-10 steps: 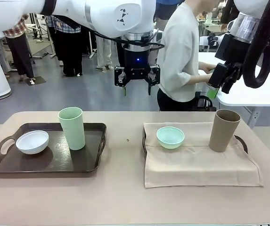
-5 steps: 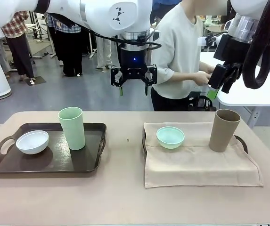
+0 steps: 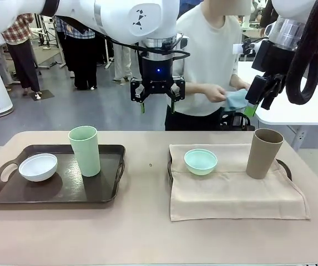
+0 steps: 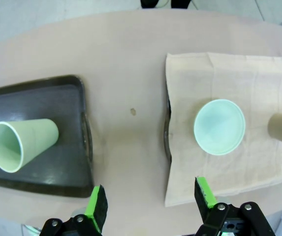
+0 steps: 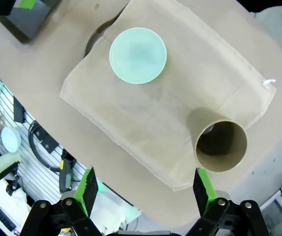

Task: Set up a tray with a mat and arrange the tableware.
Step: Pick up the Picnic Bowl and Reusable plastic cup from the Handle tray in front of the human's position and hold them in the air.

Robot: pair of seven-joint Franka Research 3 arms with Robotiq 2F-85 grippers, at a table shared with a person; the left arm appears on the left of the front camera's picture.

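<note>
Person's hand [image 3: 217, 93] now holds cloth [image 3: 237, 100]; left gripper [image 3: 157, 106], right gripper [image 5: 145, 178] gape empty.

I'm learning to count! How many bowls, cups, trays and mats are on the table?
Bowls: 2, the white bowl and the mint green bowl.
Cups: 2, the pale green cup and the brown cup.
Trays: 2, the bare dark tray and the covered tray under the mat.
Mats: 1, the beige mat.
Total: 7.

Pretty ordinary lab room: shiny grey floor [image 3: 92, 113], a white table [image 3: 300, 113] off to the right, a few people [image 3: 84, 55] standing at the back. The worktop [image 3: 147, 235] is plain beige.
</note>
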